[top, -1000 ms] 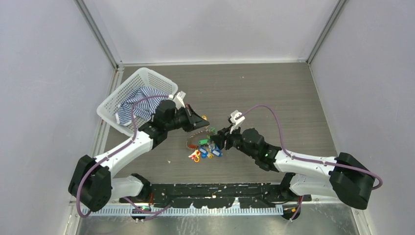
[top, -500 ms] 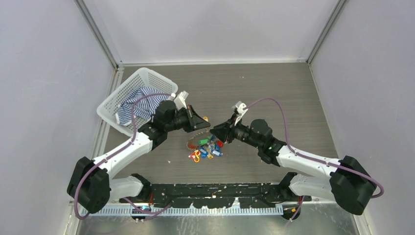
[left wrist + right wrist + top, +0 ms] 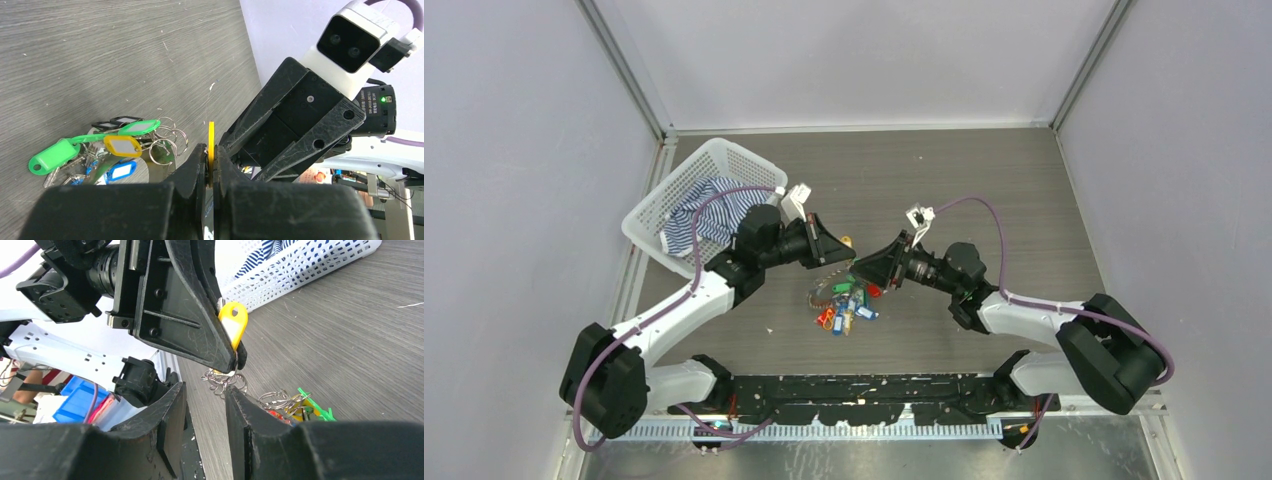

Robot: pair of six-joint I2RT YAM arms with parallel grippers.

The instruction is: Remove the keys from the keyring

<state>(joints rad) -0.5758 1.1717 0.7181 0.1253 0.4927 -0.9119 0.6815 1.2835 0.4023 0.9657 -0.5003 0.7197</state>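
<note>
From above, the two arms meet over the middle of the grey bench [image 3: 984, 190]. The left end effector [image 3: 838, 242] and the right end effector [image 3: 867, 265] are very near each other. Just under them in the air hang the keys [image 3: 842, 303], a small bunch with blue, green, red and yellow bits. The keyring [image 3: 814, 292] shows as a thin curve at the left side of the bunch. A white basket [image 3: 656, 205] with a striped cloth [image 3: 709, 215] in it sits at the back left.

From the left wrist, the left end effector is closed tight on a yellow tag [image 3: 211, 142], which stands up on its edge. The keys hang in the air to the left, with a green tag [image 3: 60, 155] on top.

From the right wrist, the right end effector [image 3: 205, 390] has its two fingers [image 3: 170, 420] apart, and they hold nothing. Just past them, small rings [image 3: 226, 380] hang under the yellow tag. The white basket is far behind.
</note>
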